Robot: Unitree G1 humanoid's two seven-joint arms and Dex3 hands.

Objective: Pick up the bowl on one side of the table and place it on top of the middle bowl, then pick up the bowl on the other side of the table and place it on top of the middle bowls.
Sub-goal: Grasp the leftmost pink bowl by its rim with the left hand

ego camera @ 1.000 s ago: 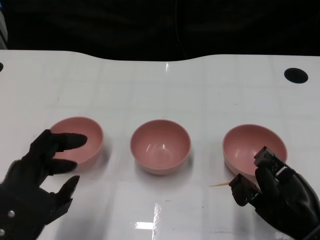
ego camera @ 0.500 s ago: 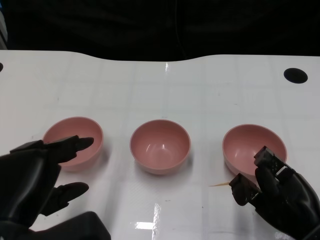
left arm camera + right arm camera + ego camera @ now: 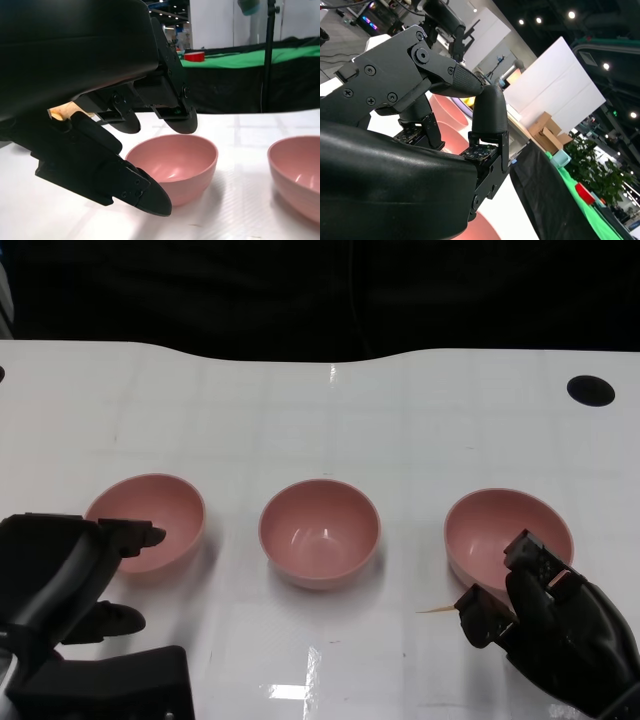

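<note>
White table (image 3: pixel 330 410), dark bkgd.

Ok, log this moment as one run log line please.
stage: reach, nothing stacked | left hand: open, beside left bowl | right hand: empty, by right bowl | middle bowl: empty

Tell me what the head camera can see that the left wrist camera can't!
Only the head view shows the right-side pink round bowl, the black right hand beside it with nothing in it, and a round black hole in the white table.

Only the left wrist view shows a green-covered table and a dark stand pole behind.

Both show the left-side pink bowl, the middle pink bowl and the black left hand, open near the left bowl.
</note>
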